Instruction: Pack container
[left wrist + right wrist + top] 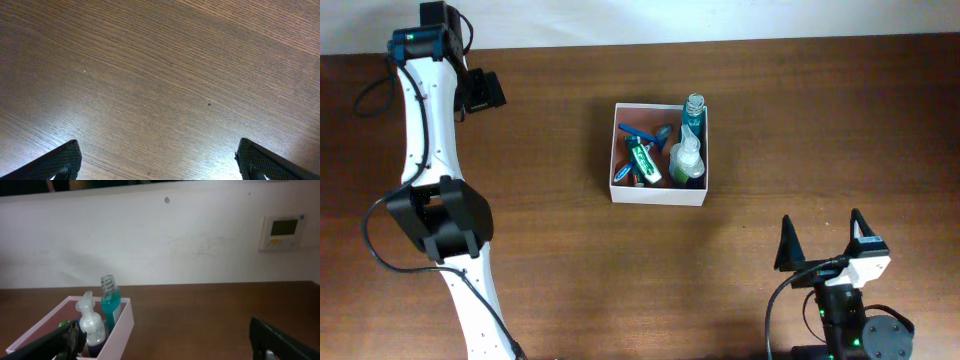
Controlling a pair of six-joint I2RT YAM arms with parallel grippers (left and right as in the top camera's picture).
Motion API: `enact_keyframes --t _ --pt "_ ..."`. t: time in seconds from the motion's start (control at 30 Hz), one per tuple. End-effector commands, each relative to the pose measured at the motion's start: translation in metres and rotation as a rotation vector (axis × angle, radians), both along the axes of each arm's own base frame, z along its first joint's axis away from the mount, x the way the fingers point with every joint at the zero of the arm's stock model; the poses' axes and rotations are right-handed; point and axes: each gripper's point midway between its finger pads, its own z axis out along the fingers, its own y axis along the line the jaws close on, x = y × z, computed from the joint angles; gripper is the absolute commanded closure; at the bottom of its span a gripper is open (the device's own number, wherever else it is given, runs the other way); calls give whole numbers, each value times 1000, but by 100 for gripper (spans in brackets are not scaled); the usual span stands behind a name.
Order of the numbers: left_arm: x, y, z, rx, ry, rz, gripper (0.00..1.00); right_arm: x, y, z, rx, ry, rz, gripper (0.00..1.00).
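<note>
Two grippers stand spread wide, holding nothing. The left gripper (157, 147) hangs over bare brown surface (160, 75). The right gripper (820, 228) sits at the surface's near right, facing the white wall. The container rests mid-surface, well apart from both, with a teal bottle (692, 120), a clear spray bottle (685, 158) and a green tube (645, 160) inside.
</note>
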Motion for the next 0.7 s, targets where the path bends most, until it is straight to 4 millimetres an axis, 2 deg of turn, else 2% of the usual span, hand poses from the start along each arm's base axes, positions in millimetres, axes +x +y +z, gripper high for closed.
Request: enact_keyframes --t 0.0,0.27,0.67 --pt "-1 3 8 7 -12 0 1 5 0 -7 -6 -13 -4 2" --pt "-1 3 8 7 -12 0 1 13 -2 -1 -5 -128 -15 2" --pt "-1 3 8 7 -12 1 1 19 2 -16 -8 -140 10 2"
